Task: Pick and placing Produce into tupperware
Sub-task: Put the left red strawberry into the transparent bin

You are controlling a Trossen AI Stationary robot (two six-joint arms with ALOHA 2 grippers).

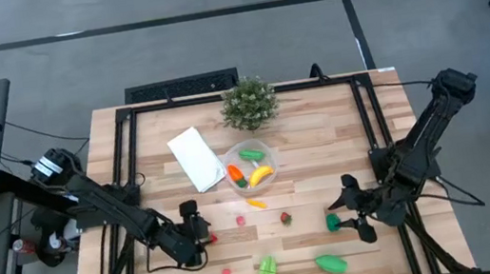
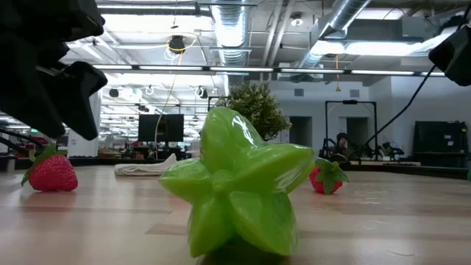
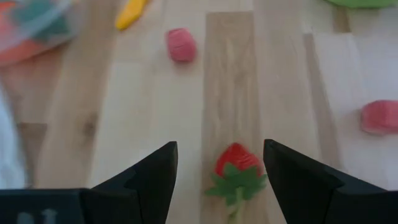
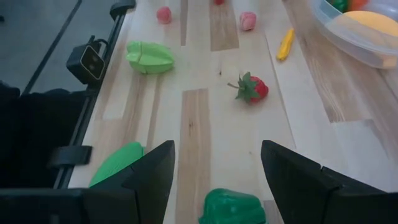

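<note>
The clear round tupperware (image 1: 251,167) stands mid-table and holds a carrot, a banana and a green piece. My left gripper (image 1: 195,228) is open near the table's left near area. A red strawberry (image 3: 238,167) lies on the wood between its fingers, untouched. My right gripper (image 1: 349,211) is open too, with a green pepper (image 4: 232,208) between its fingers on the table. Loose on the table are another strawberry (image 1: 285,217), a small yellow-orange piece (image 1: 256,204), two pink pieces (image 1: 240,220) (image 1: 227,273), a green starfruit (image 1: 267,269) and a green oval piece (image 1: 331,263).
A flat white cloth (image 1: 195,158) lies left of the tupperware. A bushy potted plant (image 1: 248,104) stands behind it at the far edge. A black frame (image 1: 127,153) runs along the table's sides. The green starfruit (image 2: 235,193) sits close to the near edge.
</note>
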